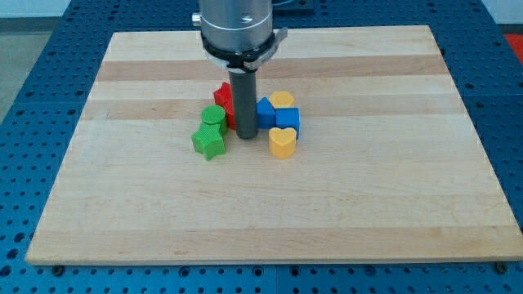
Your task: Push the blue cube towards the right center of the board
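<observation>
The blue cube (288, 121) sits near the board's middle, with a second blue block (265, 113) touching its left side. My tip (248, 135) rests on the board just left of these blue blocks, between them and the green blocks. A yellow heart (283, 143) lies just below the blue cube and a yellow block (282, 100) just above it. A red block (223, 100) is partly hidden behind the rod.
A green cylinder (214, 117) and a green star-shaped block (208, 141) lie left of my tip. The wooden board (392, 188) rests on a blue perforated table. The arm's grey housing (239, 28) hangs over the view's top centre.
</observation>
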`<control>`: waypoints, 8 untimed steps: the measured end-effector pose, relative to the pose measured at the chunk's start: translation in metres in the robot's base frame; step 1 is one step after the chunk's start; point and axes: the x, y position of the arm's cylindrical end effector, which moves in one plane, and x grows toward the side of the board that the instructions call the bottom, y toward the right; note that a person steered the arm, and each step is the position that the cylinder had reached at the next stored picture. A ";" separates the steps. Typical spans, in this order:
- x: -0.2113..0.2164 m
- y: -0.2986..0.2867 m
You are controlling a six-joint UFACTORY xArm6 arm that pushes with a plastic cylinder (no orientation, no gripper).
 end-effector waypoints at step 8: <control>-0.032 0.091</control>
